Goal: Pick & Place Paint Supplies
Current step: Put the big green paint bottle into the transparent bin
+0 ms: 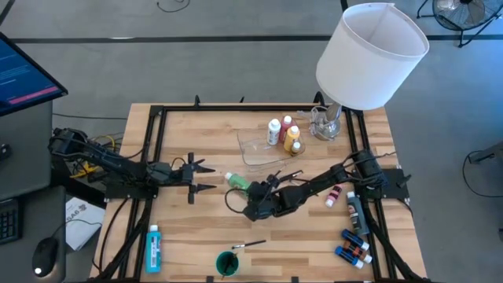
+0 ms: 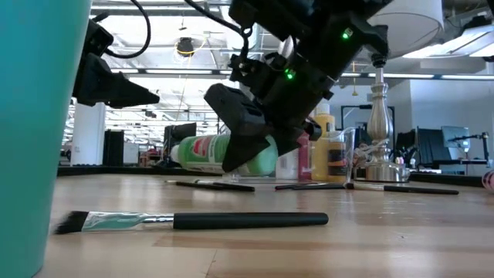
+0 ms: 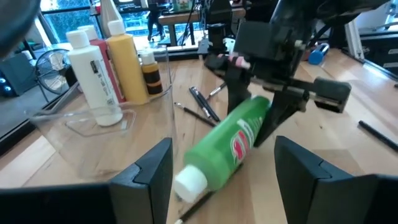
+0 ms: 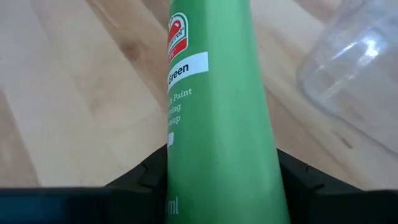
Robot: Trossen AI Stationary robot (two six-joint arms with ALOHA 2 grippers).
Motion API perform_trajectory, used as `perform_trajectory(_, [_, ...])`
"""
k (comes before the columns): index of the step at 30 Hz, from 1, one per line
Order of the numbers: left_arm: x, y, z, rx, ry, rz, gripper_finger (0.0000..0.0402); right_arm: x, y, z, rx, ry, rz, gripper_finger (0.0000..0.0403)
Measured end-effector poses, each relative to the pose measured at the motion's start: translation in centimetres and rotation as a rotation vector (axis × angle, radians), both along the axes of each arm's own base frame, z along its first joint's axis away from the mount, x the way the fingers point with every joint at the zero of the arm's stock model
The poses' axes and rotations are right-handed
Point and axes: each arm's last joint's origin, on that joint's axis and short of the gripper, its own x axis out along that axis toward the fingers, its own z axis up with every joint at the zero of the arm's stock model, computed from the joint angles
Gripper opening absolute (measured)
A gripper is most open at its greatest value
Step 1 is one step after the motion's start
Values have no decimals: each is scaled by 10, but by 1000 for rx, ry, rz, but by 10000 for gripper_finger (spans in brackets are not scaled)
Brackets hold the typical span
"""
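Observation:
A green paint bottle [image 1: 238, 181] with a white cap [image 3: 189, 180] is at the middle of the table, with my right gripper [image 1: 263, 190] shut on it. The bottle is about level, its cap end pointing toward the table's left. My left gripper [image 1: 203, 177] is open and moving slowly a little to the left of the cap, touching nothing. White, red and yellow bottles [image 1: 283, 134] stand upright in the clear tray [image 1: 255, 153] just beyond. Thin dark brushes [image 3: 202, 106] lie flat on the wood beside the green bottle. My right gripper pinches the green bottle's body near its base end [image 4: 180, 171], one finger on each side. The fingers [image 4: 140, 177] slant down from the table's right, roughly along the bottle. Both ends are raised off the table.
A big white lampshade [image 1: 369, 55] on a metal stand rises at the back right. Near the front edge are a teal cup [image 1: 228, 263], a brush [image 2: 193, 222] and a blue bottle [image 1: 153, 248]. A pink bottle [image 1: 334, 195] and several small bottles [image 1: 354, 248] lie at the right.

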Motion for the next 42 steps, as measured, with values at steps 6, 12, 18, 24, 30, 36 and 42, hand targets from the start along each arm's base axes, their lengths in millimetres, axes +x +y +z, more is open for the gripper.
perform_trajectory(6, [-2,1,-3,-2,7,24,182,1,2,5,-42,3,-16,174])
perform_trajectory(12, [-2,1,-3,-21,4,28,182,-3,3,18,-107,-32,-47,175])
perform_trajectory(18, [-2,1,-2,-27,-1,28,182,-13,9,48,-194,-84,-61,173])
perform_trajectory(24, [0,-1,9,-81,-112,-46,182,-20,21,82,-237,-184,-12,173])
perform_trajectory(30, [-1,-7,26,-122,-287,-237,182,-21,34,99,-278,-259,50,176])
perform_trajectory(36, [-2,-6,35,-103,-375,-267,182,-16,41,110,-298,-327,97,173])
perform_trajectory(42, [-1,2,36,-101,-387,-217,182,-13,43,117,-320,-375,121,173])
